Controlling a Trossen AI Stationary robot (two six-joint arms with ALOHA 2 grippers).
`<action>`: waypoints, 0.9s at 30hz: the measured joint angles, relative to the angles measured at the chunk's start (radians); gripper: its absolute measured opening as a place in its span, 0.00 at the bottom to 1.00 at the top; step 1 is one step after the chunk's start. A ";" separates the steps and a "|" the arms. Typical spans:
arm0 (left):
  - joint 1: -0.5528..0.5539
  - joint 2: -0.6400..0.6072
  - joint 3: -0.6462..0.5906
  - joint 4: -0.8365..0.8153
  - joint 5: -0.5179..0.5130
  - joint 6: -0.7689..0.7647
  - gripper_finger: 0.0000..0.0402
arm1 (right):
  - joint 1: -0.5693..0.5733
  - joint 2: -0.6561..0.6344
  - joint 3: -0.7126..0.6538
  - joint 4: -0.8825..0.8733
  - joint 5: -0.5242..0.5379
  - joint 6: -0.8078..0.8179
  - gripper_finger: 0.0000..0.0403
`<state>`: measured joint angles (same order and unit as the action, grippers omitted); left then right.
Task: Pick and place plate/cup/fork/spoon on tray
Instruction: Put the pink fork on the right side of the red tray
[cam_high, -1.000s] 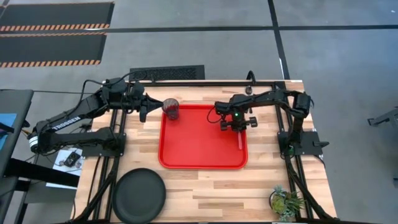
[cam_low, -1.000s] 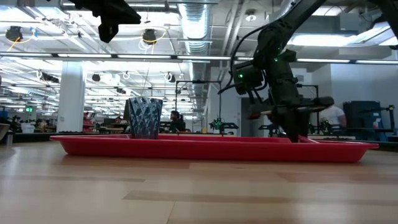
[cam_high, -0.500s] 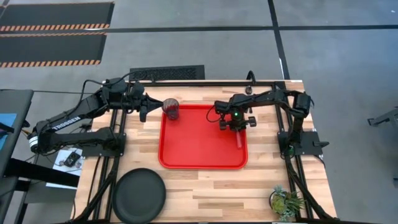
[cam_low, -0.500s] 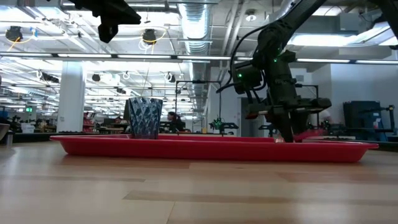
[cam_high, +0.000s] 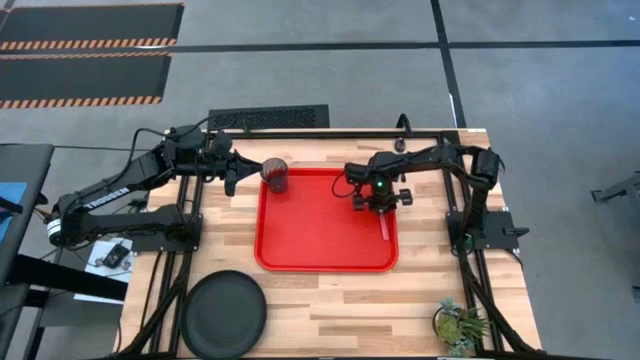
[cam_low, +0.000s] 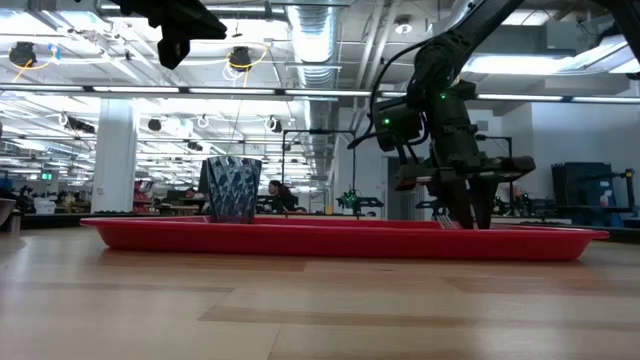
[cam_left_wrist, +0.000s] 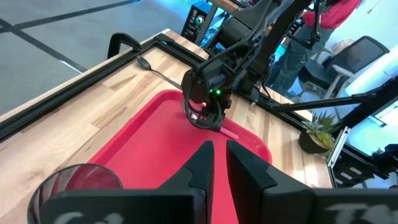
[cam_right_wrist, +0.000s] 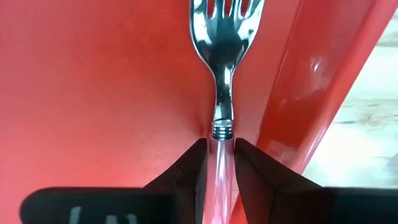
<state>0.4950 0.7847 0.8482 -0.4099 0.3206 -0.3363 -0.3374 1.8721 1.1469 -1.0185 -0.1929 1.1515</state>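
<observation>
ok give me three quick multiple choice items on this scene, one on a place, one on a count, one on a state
1. Where is the plate?
A. on the tray
B. on the bare table, off the tray's near left corner
C. held by the left gripper

2. How many task items lie on the tray?
A. none
B. two
C. four

3. What is the right gripper doing?
A. fingers around the fork's handle
B. hanging open and empty, away from the tray
C. holding the cup

Key: 1 B, the high view shows the plate on the wood. 2 B, only the cup and the fork are on it. 3 A, the right wrist view shows both fingers flanking the handle, fork lying by the rim.
</observation>
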 joint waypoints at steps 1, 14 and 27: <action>0.000 0.000 0.000 0.000 0.000 0.000 0.07 | 0.004 0.000 0.000 -0.002 -0.003 0.000 0.24; 0.000 0.000 0.000 -0.004 0.001 0.000 0.07 | 0.037 0.000 0.000 -0.025 -0.034 0.028 0.20; 0.000 0.000 0.000 -0.004 0.007 0.000 0.07 | 0.043 0.000 0.000 -0.043 -0.039 0.101 0.17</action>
<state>0.4951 0.7849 0.8482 -0.4141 0.3275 -0.3367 -0.2942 1.8721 1.1469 -1.0611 -0.2322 1.2523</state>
